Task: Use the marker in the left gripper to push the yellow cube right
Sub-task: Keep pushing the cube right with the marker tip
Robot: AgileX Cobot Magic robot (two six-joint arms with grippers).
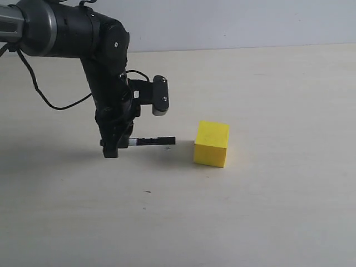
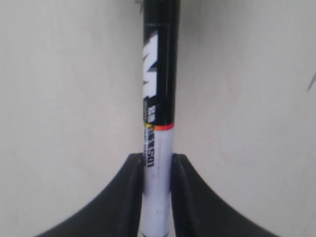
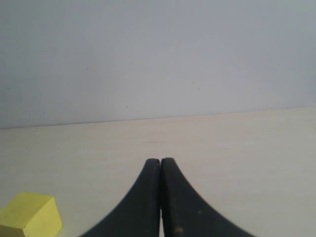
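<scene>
Fingers (image 2: 123,197) of left gripper (image 1: 113,146) clamped on white barrel of marker (image 1: 153,141); narrow gap filled by pen. Black end points at yellow cube (image 1: 212,144), which sits on table (image 1: 278,211) right of tip, near but apart. Step: approach, no contact yet. Next: slide marker right, low and level, onto cube's left face near centre, likely avoiding twist. Arm descends from upper left, wrist down, marker horizontal. Right gripper (image 3: 160,164) pressed closed, empty.

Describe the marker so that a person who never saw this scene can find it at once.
On the pale table, a black robot arm reaches down at the left. Its pincer grips the marker, lying level and pointing toward the yellow cube. It is the only slim black-and-white stick there.
</scene>
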